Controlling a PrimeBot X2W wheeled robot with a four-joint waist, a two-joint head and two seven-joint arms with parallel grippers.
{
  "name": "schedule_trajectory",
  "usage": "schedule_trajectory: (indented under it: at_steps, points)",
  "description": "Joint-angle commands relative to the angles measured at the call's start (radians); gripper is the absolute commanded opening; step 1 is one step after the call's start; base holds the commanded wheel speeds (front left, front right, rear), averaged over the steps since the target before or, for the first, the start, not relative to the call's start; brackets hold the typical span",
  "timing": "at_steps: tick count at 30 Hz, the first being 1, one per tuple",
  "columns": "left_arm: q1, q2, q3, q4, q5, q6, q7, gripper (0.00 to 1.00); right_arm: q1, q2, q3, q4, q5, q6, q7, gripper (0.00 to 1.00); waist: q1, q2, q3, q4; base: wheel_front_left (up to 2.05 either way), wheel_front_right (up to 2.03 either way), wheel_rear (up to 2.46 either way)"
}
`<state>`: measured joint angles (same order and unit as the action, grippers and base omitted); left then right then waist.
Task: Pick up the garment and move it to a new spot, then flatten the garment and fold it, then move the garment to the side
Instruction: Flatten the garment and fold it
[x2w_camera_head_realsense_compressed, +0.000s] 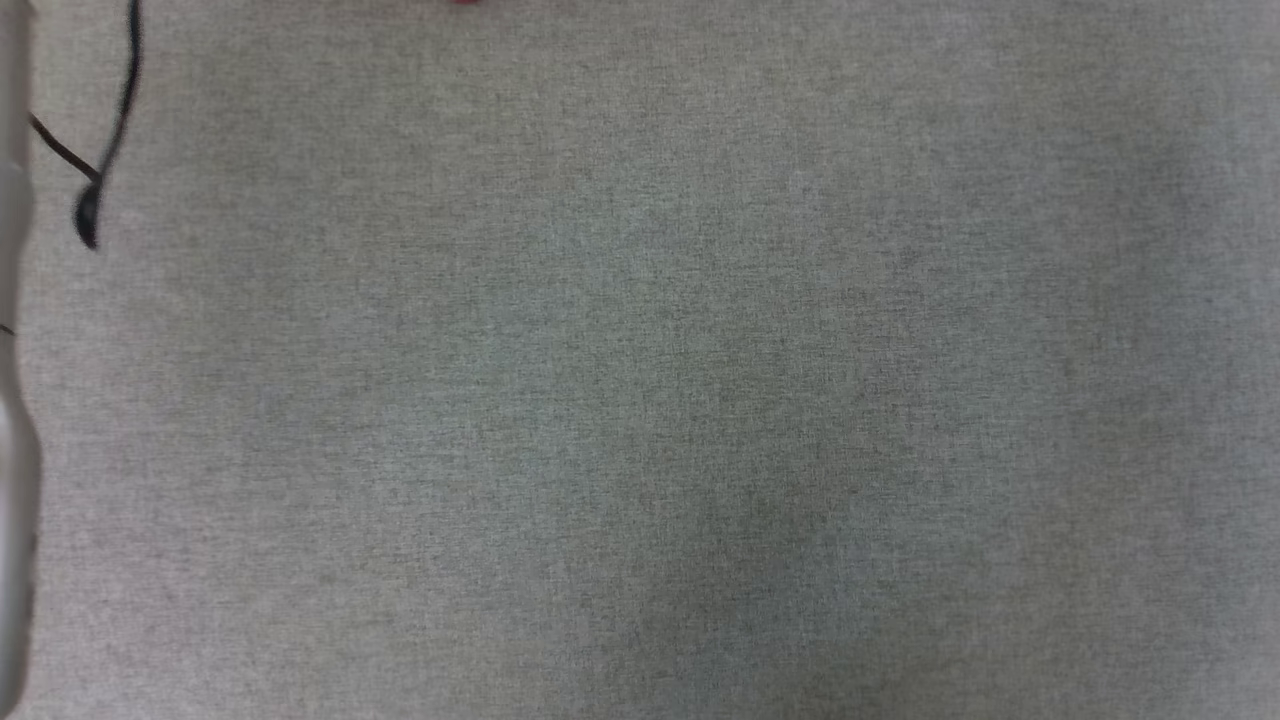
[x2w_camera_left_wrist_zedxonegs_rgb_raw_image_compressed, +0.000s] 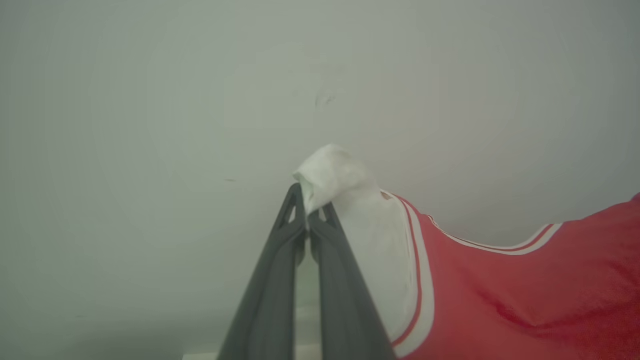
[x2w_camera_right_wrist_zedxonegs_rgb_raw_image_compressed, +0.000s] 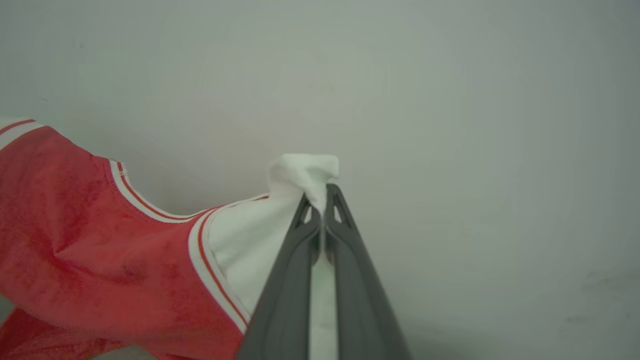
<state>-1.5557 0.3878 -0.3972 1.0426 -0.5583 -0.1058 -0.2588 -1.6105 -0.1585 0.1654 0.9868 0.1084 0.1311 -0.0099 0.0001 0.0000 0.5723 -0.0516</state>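
Note:
The garment (x2w_camera_left_wrist_zedxonegs_rgb_raw_image_compressed: 500, 295) is a red jersey with white sleeves and red-and-white stripe trim, hanging in the air in front of a pale wall. My left gripper (x2w_camera_left_wrist_zedxonegs_rgb_raw_image_compressed: 306, 205) is shut on a bunched white sleeve, the red body stretching away to the right in the left wrist view. My right gripper (x2w_camera_right_wrist_zedxonegs_rgb_raw_image_compressed: 322, 202) is shut on the other white sleeve (x2w_camera_right_wrist_zedxonegs_rgb_raw_image_compressed: 300, 175), with the red body (x2w_camera_right_wrist_zedxonegs_rgb_raw_image_compressed: 75, 240) sagging to the left in the right wrist view. A sliver of red (x2w_camera_head_realsense_compressed: 465, 2) touches the top edge of the head view.
The head view looks down on a grey fabric-covered surface (x2w_camera_head_realsense_compressed: 640, 400). A black cable (x2w_camera_head_realsense_compressed: 110, 130) hangs at the far left beside a pale vertical part (x2w_camera_head_realsense_compressed: 12, 400) along that edge. Behind the garment both wrist views show a plain pale wall (x2w_camera_right_wrist_zedxonegs_rgb_raw_image_compressed: 450, 100).

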Motion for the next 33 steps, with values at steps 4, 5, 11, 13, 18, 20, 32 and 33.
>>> schedule_trajectory:
  at_steps: [4,5,11,13,18,20,32,33]
  points:
    - [0.091,-0.020,0.014,0.020,-0.020,-0.010,-0.008,0.00,0.094,0.016,0.030,0.069,0.054,-0.001,-0.002,0.00,-0.0001,0.0000,-0.033,0.009,0.00,0.00,0.00]
    - [0.121,-0.024,0.025,0.014,-0.031,-0.013,-0.008,0.00,0.121,0.021,0.038,0.077,0.073,-0.001,-0.009,0.00,-0.0001,0.0000,-0.047,0.010,0.00,0.00,0.00]
    - [0.373,-0.056,0.081,-0.067,-0.049,-0.017,-0.007,0.00,0.338,0.000,0.097,0.080,0.185,-0.001,-0.046,0.00,-0.0001,0.0000,-0.162,0.029,0.00,0.00,0.00]
    - [0.475,-0.071,0.107,-0.113,-0.048,-0.009,-0.007,0.00,0.425,-0.008,0.119,0.056,0.226,-0.001,-0.056,0.00,-0.0001,0.0000,-0.206,0.034,0.00,0.00,0.00]
    - [0.737,-0.087,0.170,-0.256,-0.034,0.008,-0.006,0.00,0.644,-0.046,0.164,-0.034,0.308,-0.001,-0.063,0.00,-0.0001,0.0000,-0.320,0.032,0.00,0.00,0.00]
    - [0.847,-0.092,0.191,-0.323,-0.019,0.019,-0.007,0.00,0.738,-0.065,0.172,-0.082,0.331,-0.001,-0.057,0.00,-0.0001,0.0000,-0.364,0.033,0.00,0.00,0.00]
    - [1.381,-0.066,0.196,-0.661,-0.009,0.111,0.039,0.00,1.299,-0.145,0.041,-0.516,0.365,-0.001,0.096,0.00,-0.0001,0.0000,-0.540,0.029,0.00,0.00,0.00]
    - [1.418,-0.063,0.194,-0.689,-0.011,0.122,0.053,0.00,1.354,-0.136,0.021,-0.561,0.360,-0.001,0.121,0.00,-0.0001,0.0000,-0.547,0.029,0.00,0.00,0.00]
